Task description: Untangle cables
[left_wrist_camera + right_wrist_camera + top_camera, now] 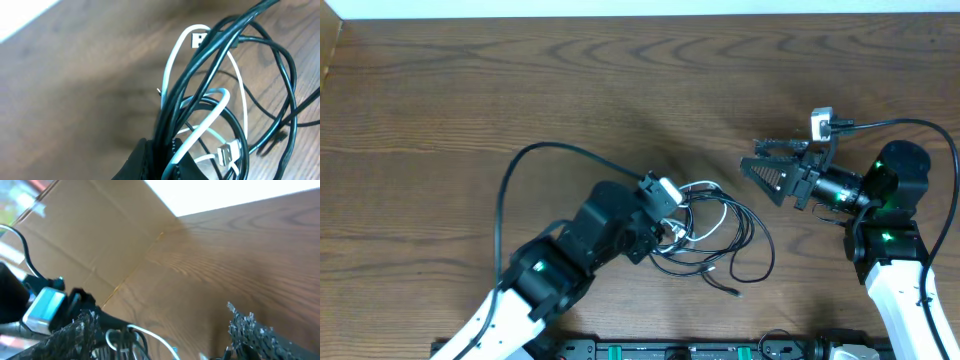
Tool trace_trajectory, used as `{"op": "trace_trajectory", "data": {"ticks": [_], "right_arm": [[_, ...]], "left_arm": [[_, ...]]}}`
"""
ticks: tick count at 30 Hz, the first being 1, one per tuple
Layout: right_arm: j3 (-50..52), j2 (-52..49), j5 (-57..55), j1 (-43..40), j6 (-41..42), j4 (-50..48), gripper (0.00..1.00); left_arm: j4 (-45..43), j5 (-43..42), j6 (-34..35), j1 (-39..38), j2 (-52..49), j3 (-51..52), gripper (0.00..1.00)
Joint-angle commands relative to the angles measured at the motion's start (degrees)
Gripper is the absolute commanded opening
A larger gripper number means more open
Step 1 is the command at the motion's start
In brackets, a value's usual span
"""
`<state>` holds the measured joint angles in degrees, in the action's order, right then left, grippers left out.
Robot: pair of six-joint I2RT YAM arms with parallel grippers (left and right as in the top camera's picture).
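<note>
Cables point(175, 107) sit bunched in the clamped left gripper point(160, 162).

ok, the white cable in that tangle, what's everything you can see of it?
The white cable is a thin, smooth, rubbery-looking cord, bent into a couple of loose loops that thread through the black cables. A flat white plug shows at one end. The left gripper is shut on it together with the black strands. The loops fan out from there above the wooden table; whether they touch it can't be told.
</note>
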<state>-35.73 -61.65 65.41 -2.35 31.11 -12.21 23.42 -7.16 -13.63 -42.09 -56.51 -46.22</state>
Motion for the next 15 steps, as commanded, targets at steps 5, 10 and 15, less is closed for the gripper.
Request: {"op": "trace_trajectory", "data": {"ticks": [5,10,15], "right_arm": [[-0.2,0.5,7.4,2.1,-1.7,-4.4,0.84],[-0.2,0.5,7.8,6.8,-4.4,-4.3,0.84],[-0.2,0.5,5.7,10.8,-6.6,-4.0,0.84]], "left_arm": [[-2.7,0.3,-9.3,0.2,1.9,-0.3,0.07],[-7.9,0.2,-12.3,0.2,1.5,-0.3,0.07],[-10.9,-2.6,-12.6,0.2,1.6,-0.3,0.08]]}}
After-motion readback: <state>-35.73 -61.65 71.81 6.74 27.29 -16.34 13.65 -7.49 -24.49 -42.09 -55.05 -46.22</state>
